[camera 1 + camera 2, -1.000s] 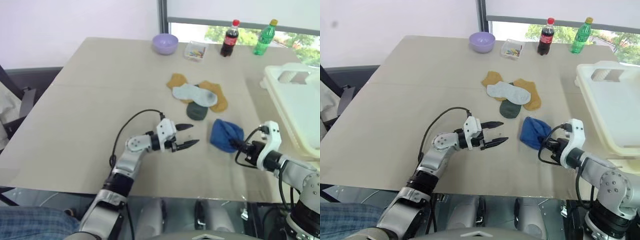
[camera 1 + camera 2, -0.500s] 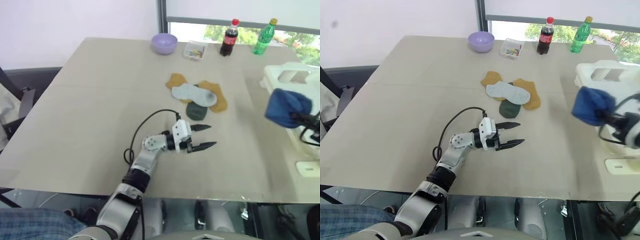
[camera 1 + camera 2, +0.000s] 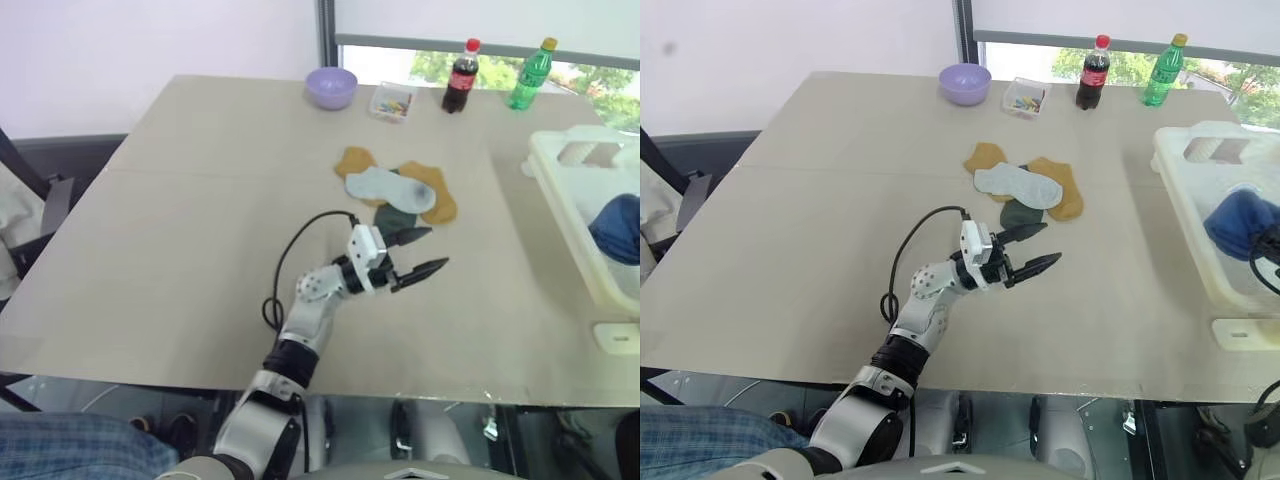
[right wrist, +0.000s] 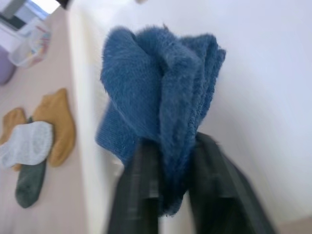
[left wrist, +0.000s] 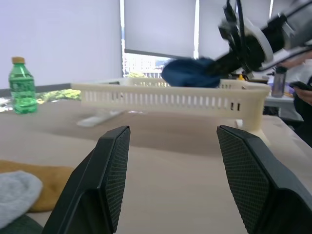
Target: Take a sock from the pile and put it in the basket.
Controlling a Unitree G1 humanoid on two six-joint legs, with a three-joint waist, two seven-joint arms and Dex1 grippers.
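The blue sock hangs over the inside of the cream basket at the table's right edge. In the right wrist view my right gripper is shut on the sock, which fills the gap between its fingers above the basket's white floor. The pile of mustard, pale grey and dark green socks lies mid-table. My left gripper hovers open and empty just in front of the pile, pointing right. In the left wrist view, between its fingers, the basket and the sock are visible.
Along the table's far edge stand a lilac bowl, a small clear box, a cola bottle and a green bottle. A small white piece lies by the basket's near end. A person's knee is at the lower left.
My right gripper lifted the blue sock off the table's front and carried it right, over the basket. My left gripper moved right and slightly up, toward the pile.
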